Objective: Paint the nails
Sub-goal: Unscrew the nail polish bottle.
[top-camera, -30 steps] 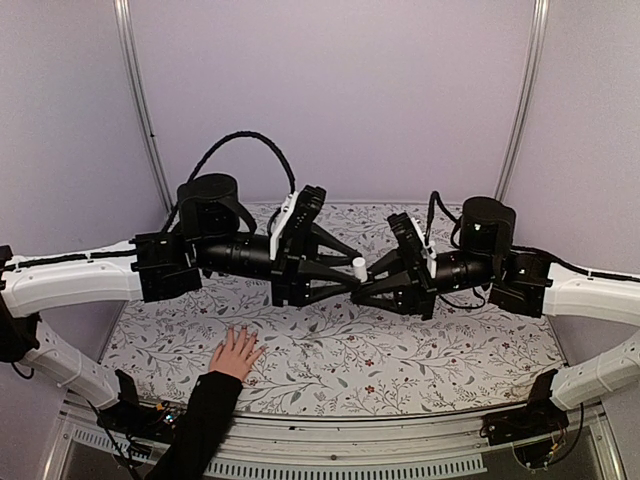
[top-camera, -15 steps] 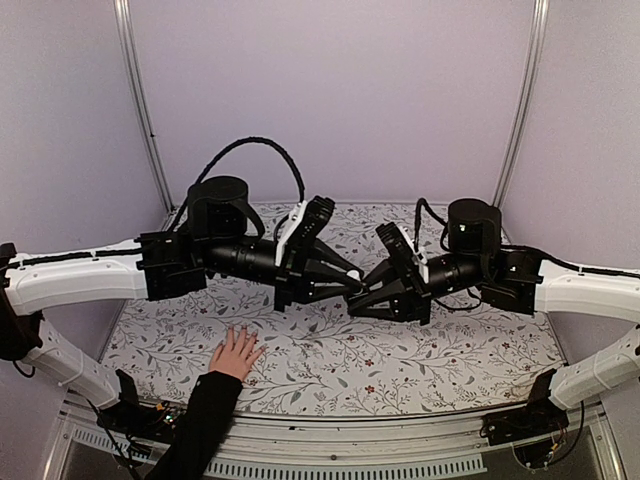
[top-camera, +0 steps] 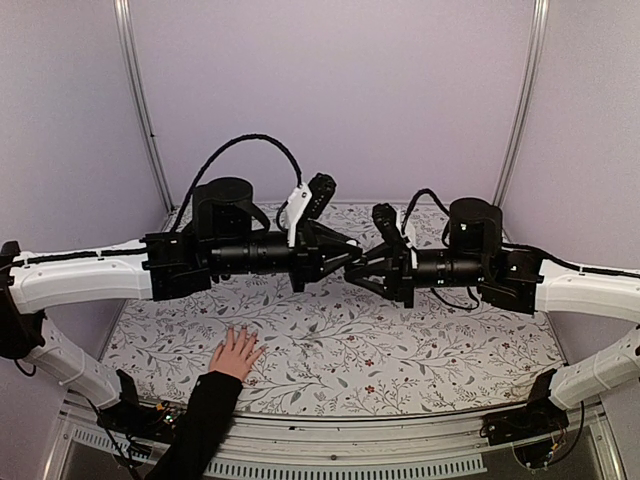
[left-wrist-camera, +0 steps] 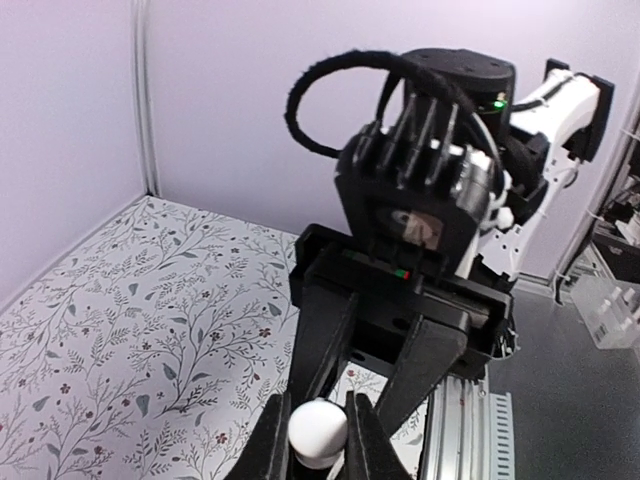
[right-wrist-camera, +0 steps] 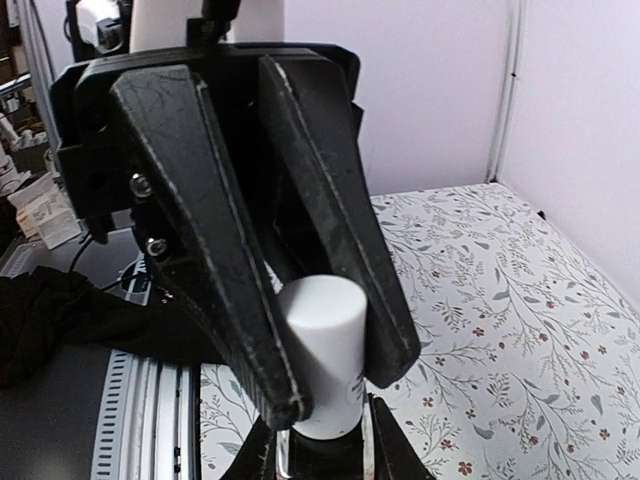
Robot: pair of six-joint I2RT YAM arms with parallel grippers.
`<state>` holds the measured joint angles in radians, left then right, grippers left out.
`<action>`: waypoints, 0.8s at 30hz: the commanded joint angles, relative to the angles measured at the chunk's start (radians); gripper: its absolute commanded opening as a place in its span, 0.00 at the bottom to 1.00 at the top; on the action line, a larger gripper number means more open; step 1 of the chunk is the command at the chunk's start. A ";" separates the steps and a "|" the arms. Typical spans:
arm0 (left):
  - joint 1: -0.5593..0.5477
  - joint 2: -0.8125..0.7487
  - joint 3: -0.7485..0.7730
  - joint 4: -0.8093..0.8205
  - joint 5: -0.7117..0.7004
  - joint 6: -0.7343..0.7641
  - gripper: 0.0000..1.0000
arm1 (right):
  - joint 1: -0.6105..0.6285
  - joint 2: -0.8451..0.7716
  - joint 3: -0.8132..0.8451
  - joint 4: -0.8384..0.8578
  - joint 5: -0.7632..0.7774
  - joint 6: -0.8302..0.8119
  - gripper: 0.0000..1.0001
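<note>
The table (top-camera: 400, 350) wore a pale cloth printed with grey sprigs and small red flowers, enclosed by plain lilac walls. Both arms, white shells with black matte joints, met tip to tip in the air above its middle.

The left pincer (left-wrist-camera: 316, 428), two long black wedge-shaped fingers with a rough moulded surface, was pressed together on a smooth white cap (right-wrist-camera: 322, 340), a plain cylinder with a rounded top edge. The right pincer (right-wrist-camera: 322, 447) was clamped just below that cap, pinching the bottle, whose body was almost wholly hidden between its fingers. What the bottle held could not be seen.

A light-skinned hand (top-camera: 235, 355) in a black sleeve (top-camera: 200, 410) lay flat on the cloth near the table's front left, fingers spread, well apart from and below both pincers. The nails (top-camera: 240, 333) were there on its fingertips, too small to make out.
</note>
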<state>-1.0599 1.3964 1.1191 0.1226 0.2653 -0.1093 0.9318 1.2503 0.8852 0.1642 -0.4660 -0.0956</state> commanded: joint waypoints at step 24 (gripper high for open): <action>0.054 -0.051 -0.032 -0.016 -0.010 -0.045 0.52 | 0.001 0.005 -0.046 0.125 0.082 0.072 0.00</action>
<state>-1.0405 1.4185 1.1290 0.0834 0.0845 -0.2367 0.9291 1.2888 0.8562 0.2428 -0.2424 -0.0216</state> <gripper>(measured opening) 0.486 0.223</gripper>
